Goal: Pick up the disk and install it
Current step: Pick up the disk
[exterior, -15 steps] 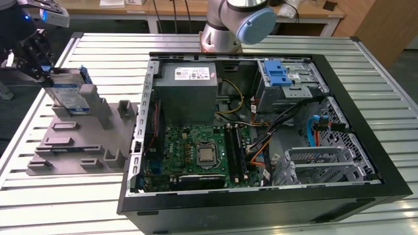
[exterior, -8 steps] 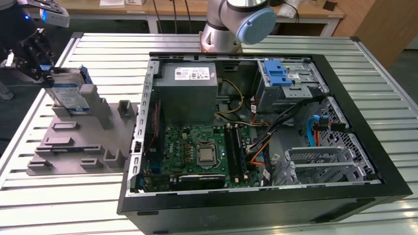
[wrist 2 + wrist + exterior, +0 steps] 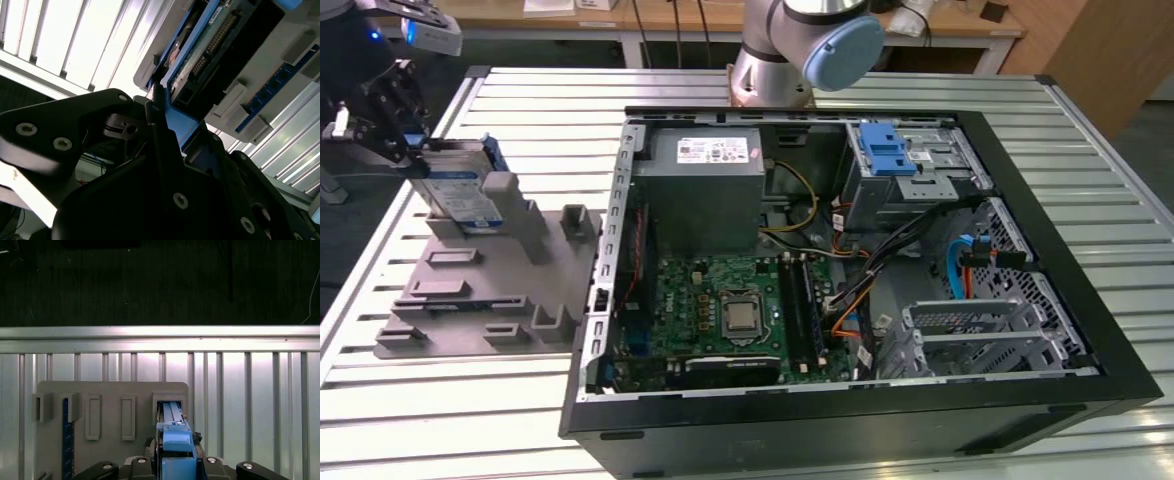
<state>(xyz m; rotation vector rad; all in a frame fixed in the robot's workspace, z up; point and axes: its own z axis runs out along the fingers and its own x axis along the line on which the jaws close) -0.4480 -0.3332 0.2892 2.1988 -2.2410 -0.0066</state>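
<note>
Exterior view: I see the gripper (image 3: pixel 410 152) clenched on the disk (image 3: pixel 464 190). The disk stands on edge in a slot of the grey fixture (image 3: pixel 480 290), on the exterior view's left of the open computer case (image 3: pixel 854 425). Second wrist view: black fingers (image 3: pixel 157 134) press against the disk's blue rail (image 3: pixel 176 125).

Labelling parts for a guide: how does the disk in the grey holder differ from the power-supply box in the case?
The disk stands on edge in the holder; the power-supply box sits inside the case. The disk is smaller and blue-railed; the box has no rails. Both carry labels.
</note>
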